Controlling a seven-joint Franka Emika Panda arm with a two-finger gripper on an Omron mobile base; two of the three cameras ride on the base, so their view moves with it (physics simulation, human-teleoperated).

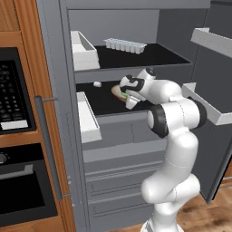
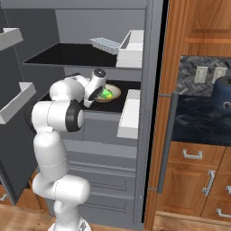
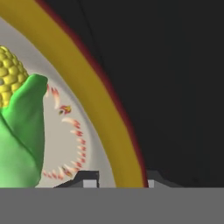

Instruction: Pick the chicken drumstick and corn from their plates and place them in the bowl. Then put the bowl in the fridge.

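item: shallow beige bowl with tan-brown rim (image 2: 113, 94), on the tall grey fridge's (image 1: 59, 113) dark middle shelf (image 1: 102, 102), green-husked corn (image 3: 19, 127) inside. my pincer (image 3: 118, 179) was clamped narrow on its rim.

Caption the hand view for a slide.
Claw shut on the bowl rim, corn inside, over the fridge's dark shelf.

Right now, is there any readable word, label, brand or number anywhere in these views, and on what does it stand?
None readable.
Oven control panel: pale marks, too blurred to read.
Bowl: a ring of red-orange flecks inside, a pattern, not lettering.
Fridge, its bins and ice tray: blank.
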